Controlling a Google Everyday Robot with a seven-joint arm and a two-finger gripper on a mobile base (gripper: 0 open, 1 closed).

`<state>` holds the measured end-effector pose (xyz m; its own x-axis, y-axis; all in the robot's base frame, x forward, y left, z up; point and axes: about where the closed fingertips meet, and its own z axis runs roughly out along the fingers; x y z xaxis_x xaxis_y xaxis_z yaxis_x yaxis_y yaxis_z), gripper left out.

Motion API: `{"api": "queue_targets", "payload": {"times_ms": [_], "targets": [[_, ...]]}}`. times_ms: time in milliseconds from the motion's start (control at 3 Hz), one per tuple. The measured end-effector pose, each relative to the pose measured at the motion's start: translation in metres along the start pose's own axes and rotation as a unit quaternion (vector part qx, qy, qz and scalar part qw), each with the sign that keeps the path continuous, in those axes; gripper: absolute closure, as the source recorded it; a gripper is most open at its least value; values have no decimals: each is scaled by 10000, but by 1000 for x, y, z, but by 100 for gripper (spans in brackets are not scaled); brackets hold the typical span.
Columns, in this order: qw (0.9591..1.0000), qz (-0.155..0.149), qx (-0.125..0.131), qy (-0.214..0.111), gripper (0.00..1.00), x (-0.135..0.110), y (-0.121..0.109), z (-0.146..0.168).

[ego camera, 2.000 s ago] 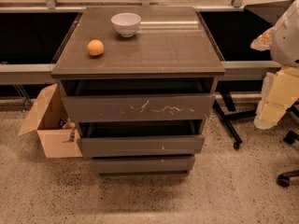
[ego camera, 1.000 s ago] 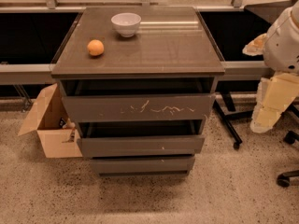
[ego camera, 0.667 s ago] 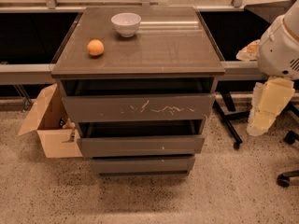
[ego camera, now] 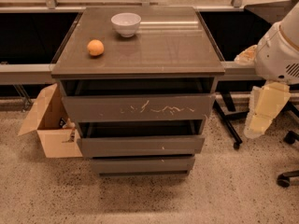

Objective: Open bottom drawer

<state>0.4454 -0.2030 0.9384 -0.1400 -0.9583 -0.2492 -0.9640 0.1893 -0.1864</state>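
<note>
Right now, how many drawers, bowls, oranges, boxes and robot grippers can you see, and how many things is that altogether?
drawers: 3 (top drawer, middle drawer, bottom drawer)
bowl: 1
orange: 1
cardboard box: 1
gripper: 1, hanging to the right of the cabinet, apart from the drawers
Total: 7

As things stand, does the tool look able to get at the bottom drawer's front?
Probably yes. The tool hangs to the right of the cabinet, apart from it. Nothing stands on the floor in front of the bottom drawer, and the cardboard box sits off to the left.
</note>
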Motion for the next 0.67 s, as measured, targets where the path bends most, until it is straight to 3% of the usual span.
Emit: {"api": "queue_targets", "payload": {"times_ms": [667], "targets": [[9988,-65,-54,-485,0,21,-1,73]]}}
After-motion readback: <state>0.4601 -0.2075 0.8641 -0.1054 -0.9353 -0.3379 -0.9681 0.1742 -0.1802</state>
